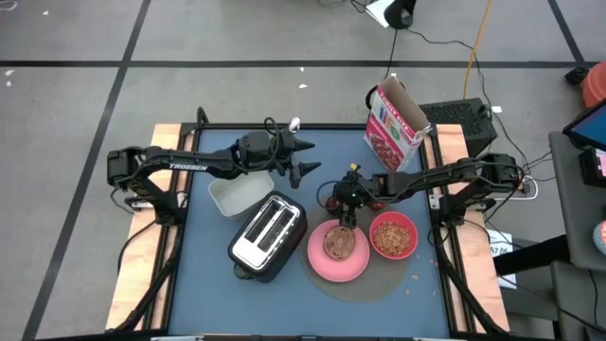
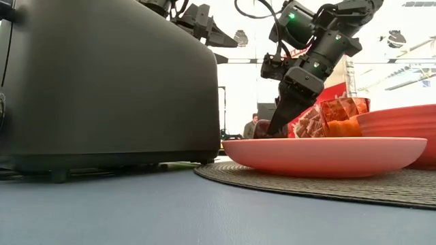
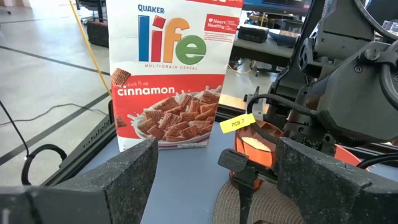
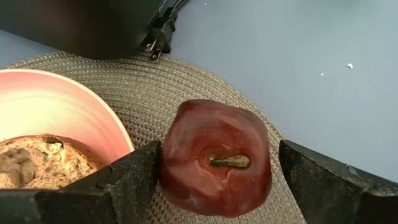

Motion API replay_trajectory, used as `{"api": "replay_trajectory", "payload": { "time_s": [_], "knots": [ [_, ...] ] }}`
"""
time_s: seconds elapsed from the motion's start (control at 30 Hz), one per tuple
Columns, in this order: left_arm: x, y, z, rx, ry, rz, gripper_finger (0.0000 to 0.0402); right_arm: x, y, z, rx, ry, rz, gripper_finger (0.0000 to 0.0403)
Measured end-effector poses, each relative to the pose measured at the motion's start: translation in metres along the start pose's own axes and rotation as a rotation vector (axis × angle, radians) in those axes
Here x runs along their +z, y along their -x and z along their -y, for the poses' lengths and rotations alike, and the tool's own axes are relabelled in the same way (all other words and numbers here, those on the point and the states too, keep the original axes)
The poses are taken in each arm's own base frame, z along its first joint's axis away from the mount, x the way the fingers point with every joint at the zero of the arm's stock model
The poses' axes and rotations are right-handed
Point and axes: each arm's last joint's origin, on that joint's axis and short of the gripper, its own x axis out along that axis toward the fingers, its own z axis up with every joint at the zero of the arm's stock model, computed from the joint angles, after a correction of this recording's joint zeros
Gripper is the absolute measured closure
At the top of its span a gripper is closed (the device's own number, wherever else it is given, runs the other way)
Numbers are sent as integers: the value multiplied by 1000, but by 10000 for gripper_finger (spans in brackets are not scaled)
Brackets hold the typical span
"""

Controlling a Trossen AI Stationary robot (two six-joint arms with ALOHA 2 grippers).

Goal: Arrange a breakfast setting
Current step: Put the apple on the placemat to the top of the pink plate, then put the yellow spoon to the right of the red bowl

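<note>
Sitting on the woven placemat just beyond the large round pink plate (image 4: 56,106), the dark red fruit (image 4: 214,158) lies between the right gripper (image 4: 217,177)'s released fingers; browned bread (image 1: 338,242) and filled red bowl (image 1: 393,236) are placed. Left gripper (image 1: 305,157) hangs spread, far-centre.

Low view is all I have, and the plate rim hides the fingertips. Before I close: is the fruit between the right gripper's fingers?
Observer: Yes. The right wrist view shows the dark red fruit between the open fingers of the right gripper.
Operator: What is the fruit resting on?
Observer: It sits on the woven placemat, beside the pink plate, not on it.
Operator: Is the left arm in my way?
Observer: Probably not. From above, the left gripper hangs open over the table's far half, apart from the right one.
</note>
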Motion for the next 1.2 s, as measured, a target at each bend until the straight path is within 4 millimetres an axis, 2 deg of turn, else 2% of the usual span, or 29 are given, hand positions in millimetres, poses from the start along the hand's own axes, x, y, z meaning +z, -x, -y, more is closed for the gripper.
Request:
{"api": "replay_trajectory", "payload": {
  "time_s": [0.2, 0.6, 1.2],
  "knots": [
    [0, 0, 0, 0, 0, 0, 73, 0, 0, 0, 0, 1, 0, 76],
    [0, 0, 0, 0, 0, 0, 73, 0, 0, 0, 0, 11, 0, 7],
    [0, 0, 0, 0, 0, 0, 73, 1, 0, 0, 1, 23, 9, 4]
  ]
}}
